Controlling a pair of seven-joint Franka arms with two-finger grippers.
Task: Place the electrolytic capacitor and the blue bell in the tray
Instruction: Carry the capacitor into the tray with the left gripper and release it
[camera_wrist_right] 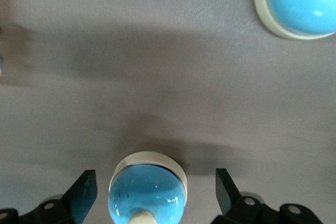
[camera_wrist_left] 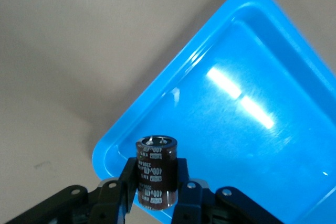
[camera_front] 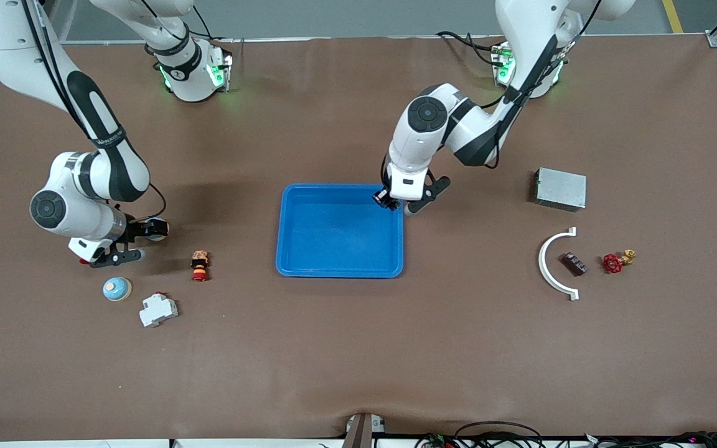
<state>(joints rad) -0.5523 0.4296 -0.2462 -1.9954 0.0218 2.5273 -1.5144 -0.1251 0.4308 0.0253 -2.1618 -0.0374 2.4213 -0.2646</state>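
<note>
White breaker (camera_front: 158, 309) sits nearest the front camera, at four o'clock from a blue bell (camera_front: 116, 289). Right gripper (camera_front: 129, 244), at that bell's twelve o'clock, has its fingers spread wide around a second bell (camera_wrist_right: 148, 190). Left gripper (camera_front: 388, 200) clamps the capacitor (camera_wrist_left: 156, 171) over the tray (camera_front: 340, 271), at its one-o'clock corner.

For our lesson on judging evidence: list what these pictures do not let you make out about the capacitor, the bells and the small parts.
1. Front view: the capacitor is hidden by the left pincer over the tray; only the left wrist view shows it.
2. Right wrist view: the bell between the open right pincer is cut off by the picture's edge; so is a second bell.
3. Front view: the dark piece inside the white arc is too small to name.
</note>
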